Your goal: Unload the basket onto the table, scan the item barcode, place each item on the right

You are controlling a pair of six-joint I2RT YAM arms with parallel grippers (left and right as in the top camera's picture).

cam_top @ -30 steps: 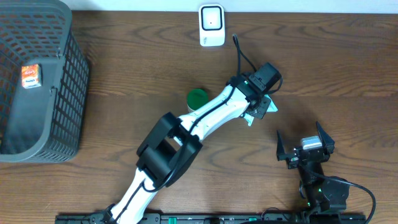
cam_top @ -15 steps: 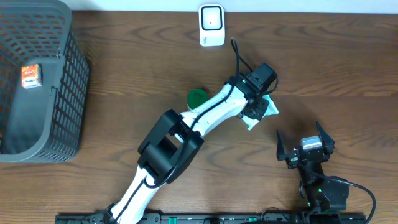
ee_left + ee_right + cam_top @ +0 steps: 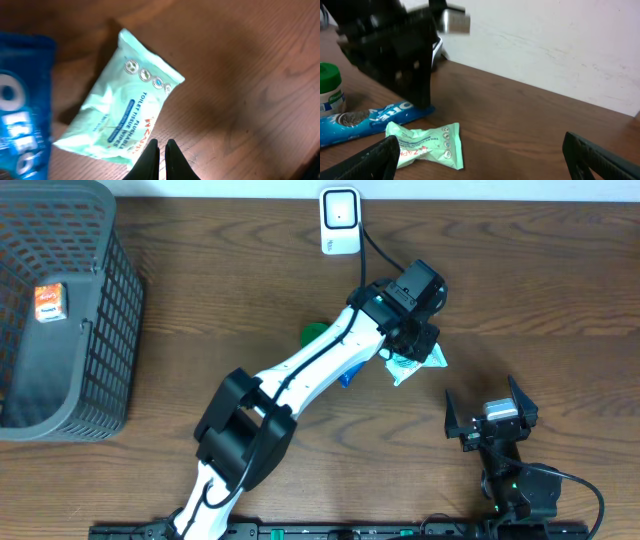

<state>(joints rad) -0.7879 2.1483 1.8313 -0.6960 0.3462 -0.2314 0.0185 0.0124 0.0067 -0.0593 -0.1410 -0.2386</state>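
At table centre | left gripper (image 3: 161, 148) clenched, empty, at wipes pack (image 3: 120, 110) edge | right gripper (image 3: 488, 412) released | step: pickup | next: open, grasp pack

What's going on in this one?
The left arm's fingers are shut and hover at the edge of a mint-green pack of wipes. The pack lies flat on the table beside a blue cookie pack, and the fingers don't appear to grip it. The scanner stands at the far edge with nothing held up to it. The right arm's fingers are open and empty.
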